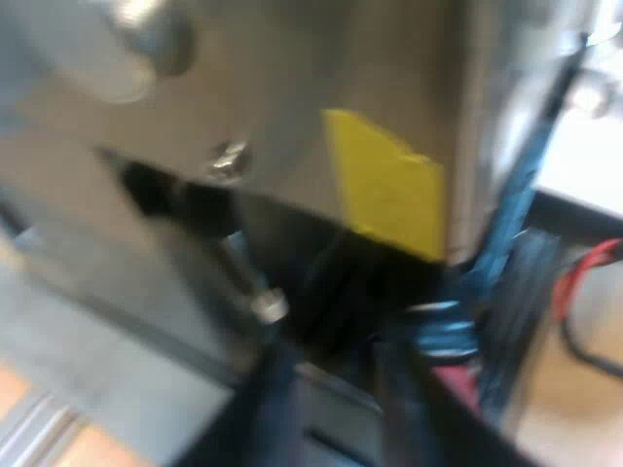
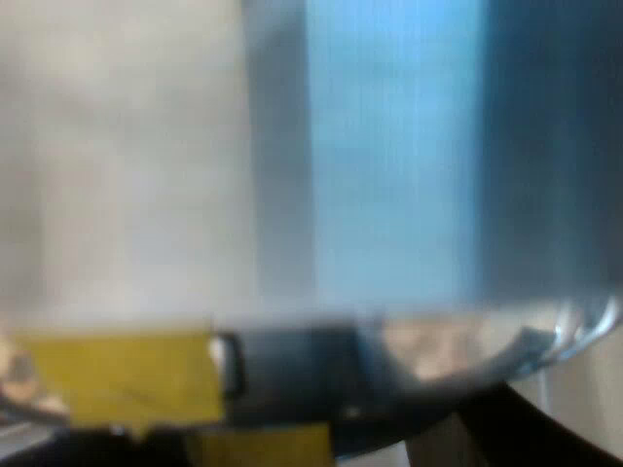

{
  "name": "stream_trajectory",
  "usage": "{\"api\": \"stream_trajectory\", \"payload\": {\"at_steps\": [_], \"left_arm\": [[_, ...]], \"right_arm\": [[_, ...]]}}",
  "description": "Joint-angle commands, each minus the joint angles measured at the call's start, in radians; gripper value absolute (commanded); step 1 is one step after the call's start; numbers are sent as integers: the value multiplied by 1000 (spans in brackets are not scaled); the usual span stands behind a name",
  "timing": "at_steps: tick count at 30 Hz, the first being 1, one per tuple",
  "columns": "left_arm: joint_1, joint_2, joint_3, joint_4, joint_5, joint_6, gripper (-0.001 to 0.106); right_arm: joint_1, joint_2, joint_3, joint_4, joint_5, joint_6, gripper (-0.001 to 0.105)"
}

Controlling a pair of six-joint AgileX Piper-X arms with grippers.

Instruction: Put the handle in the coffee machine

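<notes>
Left gripper (image 1: 331, 399) sits low at the espresso machine (image 1: 292, 88) front, aimed in under its overhang. Its grip: cannot tell, all dark blur there

Handle: not made out for certain. A reddish patch (image 1: 456, 379) just beside the left gripper, below the machine's yellow patch (image 1: 384, 185), may be its red end. The dark mass (image 1: 336, 292) under the overhang, straight ahead of the gripper, may be the holder or the machine's own socket. If it is the holder, its long axis would run from gripper into the machine front; a judgement only

Outward on the machine face: thin metal pipe (image 1: 248, 277) hanging near the dark mass, screw (image 1: 229, 161) above it, round knob (image 1: 136, 39) higher up

Right gripper (image 2: 321, 455) is pressed close against the machine's steel wall, yellow patch and a dark part (image 2: 292, 375) just beside each other, a curved bright edge (image 2: 545, 345) near. Its grip: cannot tell

Judgement: left arm faces the socket side and looks the better placed; the coming move turns on lining up under that overhang
</notes>
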Motion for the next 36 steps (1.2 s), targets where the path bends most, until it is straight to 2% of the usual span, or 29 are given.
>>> {"api": "stream_trajectory", "payload": {"at_steps": [1,4,6,7,12,15,21,23,29,32,36], "left_arm": [[-1,-8,-25,-11,-49,-9,1],[-12,2,-31,-25,-115,-24,1],[-38,27,-31,-23,-237,-34,1],[-47,34,-31,-21,-259,-35,1],[-87,89,-31,-8,-289,-48,1],[-112,102,-31,-18,-337,-71,1],[-143,101,-31,43,-350,-45,1],[-156,101,-31,93,-347,1,1],[-192,101,-31,195,-351,63,1],[-211,95,-31,232,-333,71,1],[-260,84,-31,293,-294,119,1]], "right_arm": [[-6,-30,-12,-77,-2,1,37],[-6,-30,-12,-77,-2,1,37],[-6,-30,-12,-77,-2,1,37],[-6,-30,-12,-77,-2,1,37],[-6,-30,-12,-77,-2,1,37],[-6,-30,-12,-77,-2,1,37],[-6,-30,-12,-77,-2,1,37],[-6,-30,-12,-77,-2,1,37],[-6,-30,-12,-77,-2,1,37],[-6,-30,-12,-77,-2,1,37],[-6,-30,-12,-77,-2,1,37]]}}
